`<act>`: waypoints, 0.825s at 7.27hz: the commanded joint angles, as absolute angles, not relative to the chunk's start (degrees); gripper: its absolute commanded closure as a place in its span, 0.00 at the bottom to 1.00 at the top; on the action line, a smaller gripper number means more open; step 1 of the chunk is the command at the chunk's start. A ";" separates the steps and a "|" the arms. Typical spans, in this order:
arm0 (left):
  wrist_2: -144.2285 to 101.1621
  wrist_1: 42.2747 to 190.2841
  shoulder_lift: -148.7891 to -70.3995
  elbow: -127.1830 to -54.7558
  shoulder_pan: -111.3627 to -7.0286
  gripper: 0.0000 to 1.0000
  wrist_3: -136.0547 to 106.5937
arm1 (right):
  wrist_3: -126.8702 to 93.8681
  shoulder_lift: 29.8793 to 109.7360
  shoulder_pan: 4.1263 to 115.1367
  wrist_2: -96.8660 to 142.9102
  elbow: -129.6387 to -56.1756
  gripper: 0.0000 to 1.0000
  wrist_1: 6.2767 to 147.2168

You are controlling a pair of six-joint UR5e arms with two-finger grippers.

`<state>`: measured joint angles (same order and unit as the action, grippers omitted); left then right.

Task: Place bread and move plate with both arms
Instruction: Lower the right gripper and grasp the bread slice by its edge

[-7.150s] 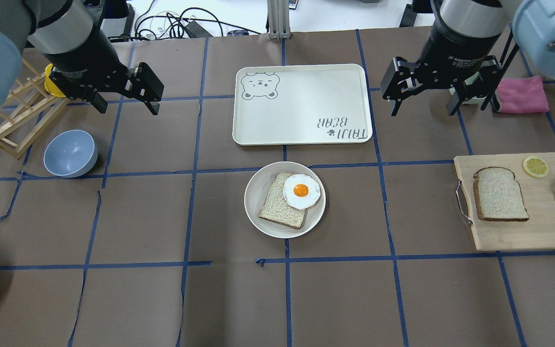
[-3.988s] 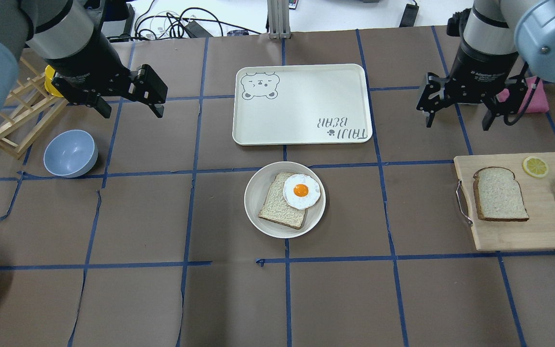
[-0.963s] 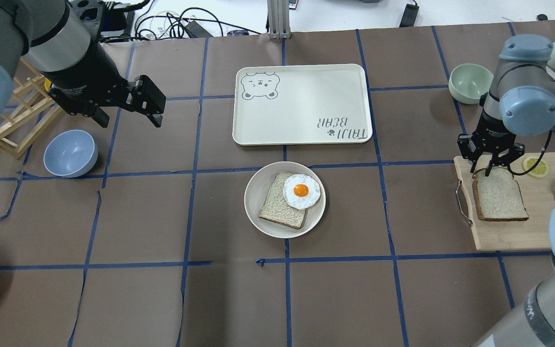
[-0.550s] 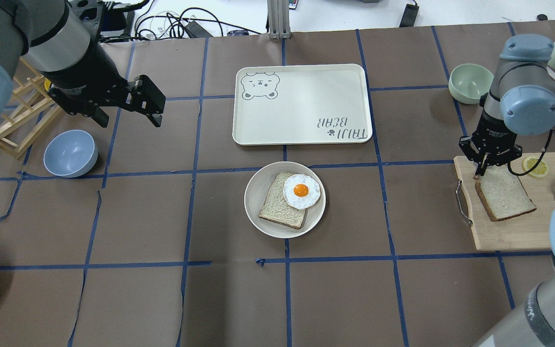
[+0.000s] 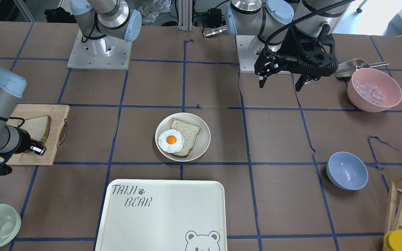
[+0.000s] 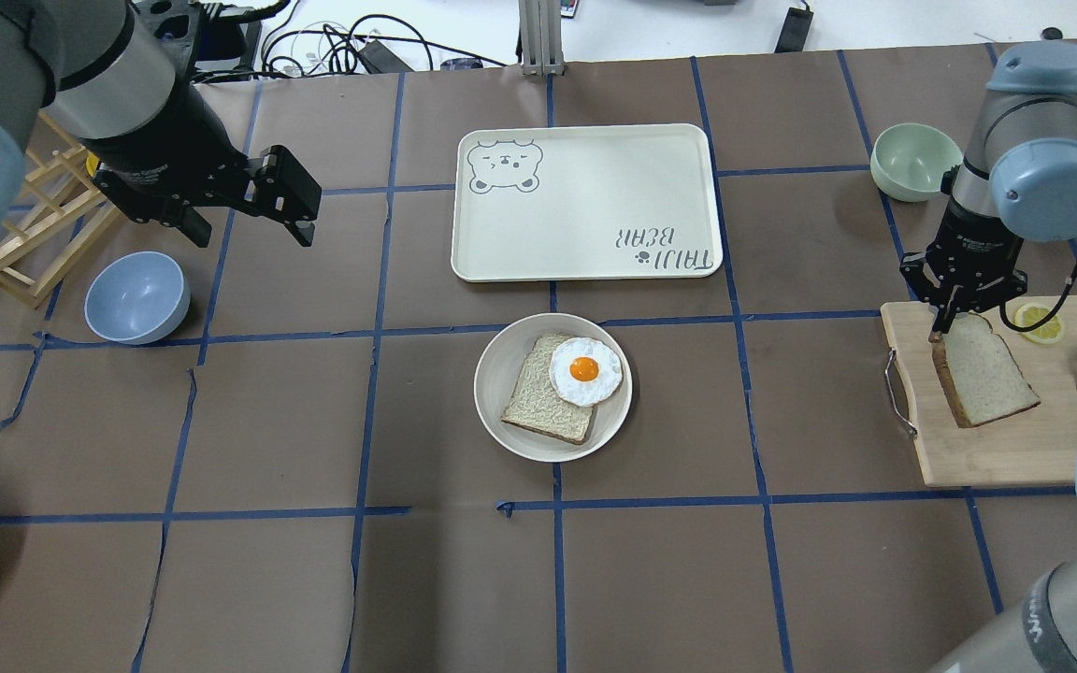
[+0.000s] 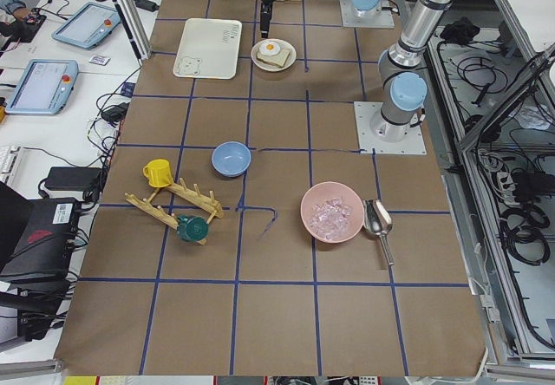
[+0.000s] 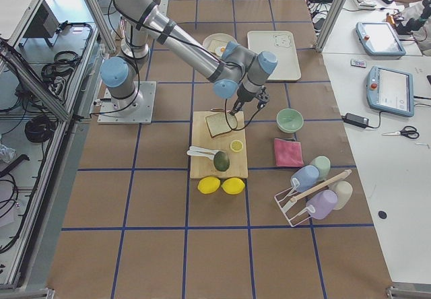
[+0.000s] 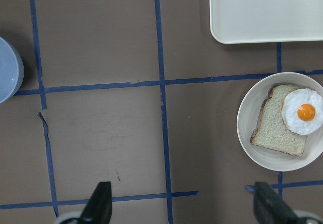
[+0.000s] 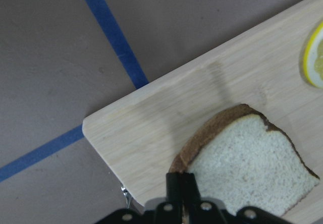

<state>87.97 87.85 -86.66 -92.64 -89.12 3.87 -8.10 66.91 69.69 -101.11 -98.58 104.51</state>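
Observation:
The bread (image 6: 989, 376) hangs tilted over the wooden cutting board (image 6: 1015, 453) at the right. My right gripper (image 6: 939, 329) is shut on its crust corner, as the right wrist view shows (image 10: 181, 181), where the bread (image 10: 247, 173) is gripped. I cannot tell whether its lower edge still touches the board. The plate (image 6: 496, 374) sits at the table's middle with a second slice and a fried egg (image 6: 585, 370) on it. My left gripper (image 6: 249, 229) is open and empty, high at the far left; the plate (image 9: 247, 118) shows in its wrist view.
The white bear-print tray (image 6: 585, 201) lies just beyond the plate. A blue bowl (image 6: 136, 297) and a wooden rack (image 6: 34, 224) are at the left. A green bowl (image 6: 915, 161) is behind the board, and a lemon slice (image 6: 1036, 321) lies on the board.
My right gripper came down to the board, shut on the bread's corner and raised it, so the slice turned and tilted. The left arm has barely moved.

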 commanded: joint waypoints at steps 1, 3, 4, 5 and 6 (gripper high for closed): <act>87.98 87.80 -86.66 -92.64 -89.03 0.00 3.87 | -8.17 67.41 69.70 -100.90 -93.63 1.00 97.86; 87.98 87.89 -86.66 -92.64 -89.03 0.00 3.87 | -8.26 67.50 69.96 -100.46 -87.65 1.00 90.73; 87.98 87.80 -86.66 -92.64 -89.03 0.00 3.87 | -8.87 67.50 70.13 -99.50 -85.97 1.00 88.96; 87.98 87.80 -86.66 -92.64 -89.03 0.00 3.95 | -11.84 67.76 71.09 -99.14 -84.83 1.00 87.03; 87.98 87.80 -86.75 -92.64 -88.95 0.00 4.13 | -14.30 68.89 73.45 -98.44 -83.94 1.00 85.88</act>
